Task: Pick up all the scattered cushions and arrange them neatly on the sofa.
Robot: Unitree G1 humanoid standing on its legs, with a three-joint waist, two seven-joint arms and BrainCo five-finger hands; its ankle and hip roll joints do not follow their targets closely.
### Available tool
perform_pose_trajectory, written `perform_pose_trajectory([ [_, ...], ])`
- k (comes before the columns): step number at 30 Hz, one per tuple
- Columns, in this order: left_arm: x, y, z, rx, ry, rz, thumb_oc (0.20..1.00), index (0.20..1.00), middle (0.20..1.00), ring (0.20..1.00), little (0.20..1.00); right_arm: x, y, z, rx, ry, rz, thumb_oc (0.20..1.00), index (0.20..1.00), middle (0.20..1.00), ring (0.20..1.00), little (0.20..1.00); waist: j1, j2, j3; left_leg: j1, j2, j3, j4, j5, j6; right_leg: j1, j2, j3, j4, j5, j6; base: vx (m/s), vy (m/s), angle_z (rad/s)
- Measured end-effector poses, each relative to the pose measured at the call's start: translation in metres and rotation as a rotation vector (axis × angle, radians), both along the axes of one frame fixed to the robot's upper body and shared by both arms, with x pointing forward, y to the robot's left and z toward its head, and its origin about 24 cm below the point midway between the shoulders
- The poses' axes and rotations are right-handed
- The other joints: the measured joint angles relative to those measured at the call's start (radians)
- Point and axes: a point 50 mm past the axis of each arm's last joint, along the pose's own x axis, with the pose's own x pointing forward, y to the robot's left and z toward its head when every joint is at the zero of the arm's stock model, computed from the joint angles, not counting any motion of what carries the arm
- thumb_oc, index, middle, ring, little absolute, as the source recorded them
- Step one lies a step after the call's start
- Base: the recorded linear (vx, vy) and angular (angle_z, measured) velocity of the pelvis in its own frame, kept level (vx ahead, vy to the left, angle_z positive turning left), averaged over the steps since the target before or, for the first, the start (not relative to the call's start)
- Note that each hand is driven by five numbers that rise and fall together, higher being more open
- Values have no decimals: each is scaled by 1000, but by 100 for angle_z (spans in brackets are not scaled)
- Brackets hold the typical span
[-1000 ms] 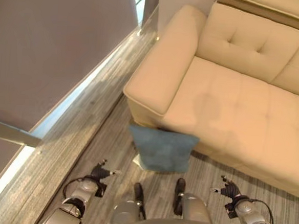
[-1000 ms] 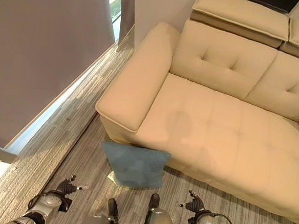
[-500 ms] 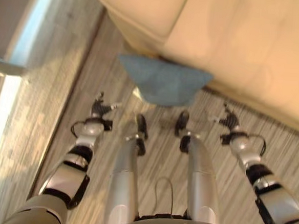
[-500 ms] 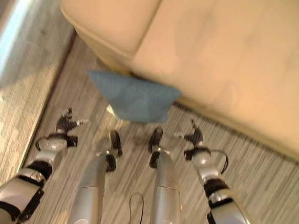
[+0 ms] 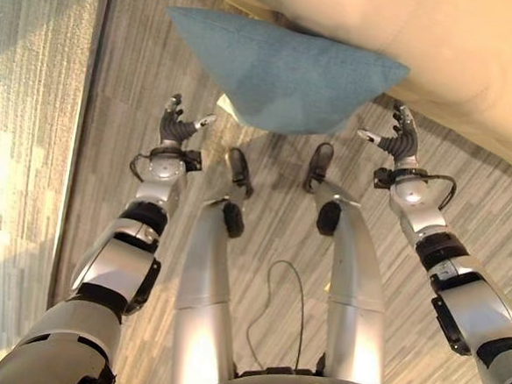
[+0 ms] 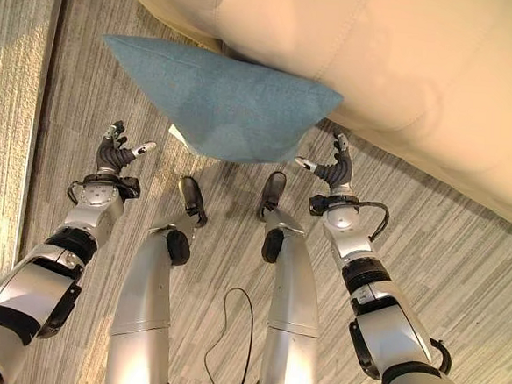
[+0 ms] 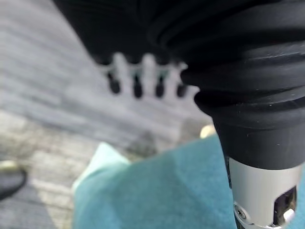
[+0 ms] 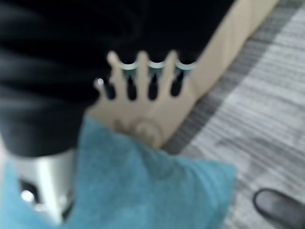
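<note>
A blue cushion (image 5: 278, 70) lies on the floor, leaning against the front of the cream sofa (image 5: 477, 40). My left hand (image 5: 174, 129) hovers just beside its left lower edge, open and holding nothing. My right hand (image 5: 396, 142) is at the cushion's right corner, also open and empty. Both thumbs point inward at the cushion. The left wrist view has the cushion (image 7: 157, 195) close under straight fingers (image 7: 136, 81). In the right wrist view the cushion (image 8: 143, 191) shows with the sofa (image 8: 224, 47) behind it. A pale corner (image 5: 229, 109) sticks out from under the cushion.
Grey striped carpet (image 5: 277, 273) covers the floor in front of the sofa. A lighter strip of flooring (image 5: 25, 97) runs along the left side.
The camera has tilted down, so the whole picture shifted. Both arms have moved down, and the hands now flank the cushion. The cushion itself has not moved.
</note>
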Motion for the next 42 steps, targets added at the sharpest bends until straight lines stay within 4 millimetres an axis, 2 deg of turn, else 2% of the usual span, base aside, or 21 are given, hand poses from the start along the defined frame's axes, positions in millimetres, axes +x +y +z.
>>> perform_pose_trajectory([
  [1,1,2,5,4,-12,5,1000,1000,1000,1000,1000,0,0,3,15,-16,1,1000,1000,1000,1000,1000,-2,0,-8,-25,0,0,11,-2,3,-24,-2,2,8,1,-1,41,60,-2],
  [2,6,1,25,14,-63,3,1000,1000,1000,1000,1000,0,3,10,26,-48,10,1000,1000,1000,1000,1000,-15,0,-8,-54,-1,3,24,-8,10,-51,-6,2,13,1,-1,48,74,0],
  [4,8,4,37,44,-87,9,1000,1000,1000,1000,1000,-1,7,18,41,-90,29,1000,1000,1000,1000,1000,-23,0,-15,-89,-6,2,36,-12,13,-87,-13,6,23,2,1,34,39,-1],
  [6,11,0,57,55,-147,-8,1000,1000,1000,1000,1000,-1,5,29,42,-137,38,1000,1000,1000,1000,1000,-24,0,-15,-128,-3,10,63,-24,22,-127,-14,17,42,3,2,43,44,-6],
  [10,11,7,76,103,-187,0,1000,1000,1000,1000,1000,-4,-1,50,29,-213,53,1000,1000,1000,1000,1000,-31,1,-16,-195,3,34,133,-62,38,-210,-16,58,93,-5,14,42,45,-11],
  [14,15,1,94,138,-224,-22,1000,1000,1000,1000,1000,-4,-7,63,7,-253,50,1000,1000,1000,1000,1000,-28,1,-16,-252,4,45,164,-70,43,-275,-21,74,118,-10,13,21,32,-1],
  [19,16,-9,101,164,-242,-57,1000,1000,1000,1000,1000,-5,-2,69,10,-279,72,1000,1000,1000,1000,1000,-19,5,-15,-266,8,47,193,-80,47,-289,-18,83,134,-9,15,2,19,-4],
  [23,18,-20,111,168,-274,-90,1000,1000,1000,1000,1000,-4,6,81,-1,-315,104,1000,1000,1000,1000,1000,-18,17,-7,-267,16,46,207,-83,48,-285,-14,83,136,-6,17,6,-12,-4],
  [31,21,-50,123,178,-319,-120,1000,1000,1000,1000,1000,4,38,103,-65,-354,188,1000,1000,1000,1000,1000,-10,58,16,-270,27,33,247,-89,50,-282,-7,82,165,-8,14,8,-43,-2],
  [36,22,-56,127,166,-331,-106,1000,1000,1000,1000,1000,11,52,106,-107,-329,190,1000,1000,1000,1000,1000,-5,59,20,-272,41,30,265,-92,50,-283,3,82,179,-9,13,0,-30,-4],
  [37,22,-56,128,161,-336,-101,1000,1000,1000,1000,1000,12,55,108,-113,-328,187,906,906,906,906,906,-2,60,21,-272,41,28,265,-93,50,-283,5,82,180,-9,12,-1,-31,-2],
  [38,22,-58,129,161,-339,-102,1000,1000,1000,1000,1000,14,57,110,-117,-325,180,448,448,448,448,448,0,60,22,-272,41,26,266,-92,50,-283,6,82,181,-8,11,5,-36,0],
  [39,22,-58,130,164,-340,-104,555,555,555,555,555,15,58,111,-147,-320,178,200,200,200,200,200,4,59,22,-272,42,24,268,-92,49,-283,7,82,183,-7,10,5,-35,0],
  [41,22,-57,131,159,-342,-102,200,200,200,200,200,17,57,112,-170,-314,173,200,200,200,200,200,5,59,23,-272,42,24,269,-91,49,-283,7,82,185,-7,10,0,0,0],
  [42,22,-58,131,158,-343,-103,200,200,200,200,200,17,56,113,-173,-314,168,200,200,200,200,200,5,59,23,-272,42,24,270,-91,49,-283,7,82,186,-7,10,13,-47,2],
])
